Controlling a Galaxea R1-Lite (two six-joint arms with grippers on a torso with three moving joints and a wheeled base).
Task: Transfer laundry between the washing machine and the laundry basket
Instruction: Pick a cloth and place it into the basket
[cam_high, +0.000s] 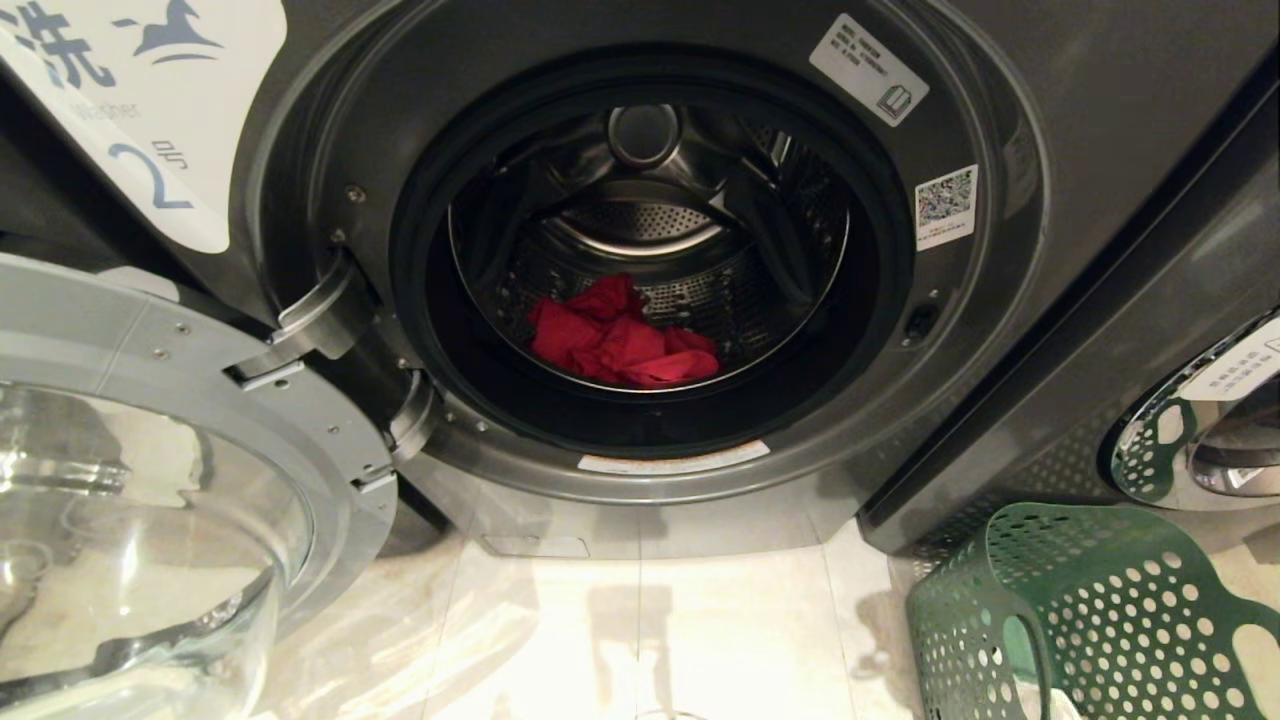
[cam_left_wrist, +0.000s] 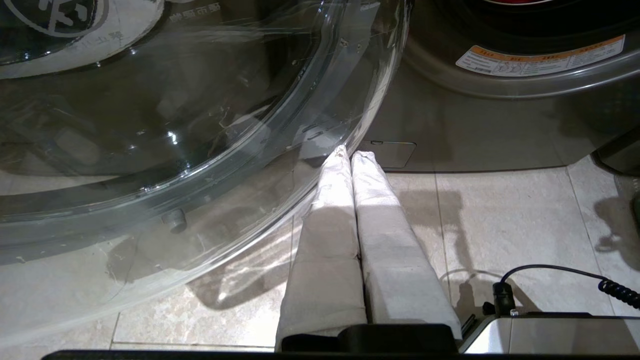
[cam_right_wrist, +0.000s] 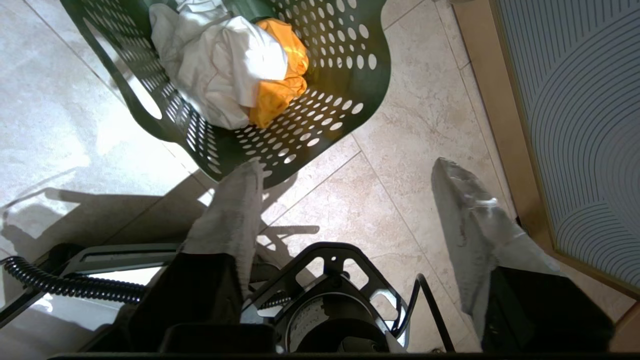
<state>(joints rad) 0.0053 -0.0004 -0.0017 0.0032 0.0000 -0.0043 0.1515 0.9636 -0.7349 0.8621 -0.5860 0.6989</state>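
Observation:
The washing machine marked 2 stands with its round glass door swung open to the left. A red garment lies crumpled at the bottom of the drum. The green laundry basket stands on the floor at the lower right. In the right wrist view the basket holds a white garment and a yellow-orange one. My right gripper hangs open above the floor beside the basket, nothing between its cloth-wrapped fingers. My left gripper is shut and empty, low by the open door.
A neighbouring machine's chrome door sits behind the basket at the right. Pale floor tiles run in front of the washer. A ribbed wall panel stands close to my right gripper.

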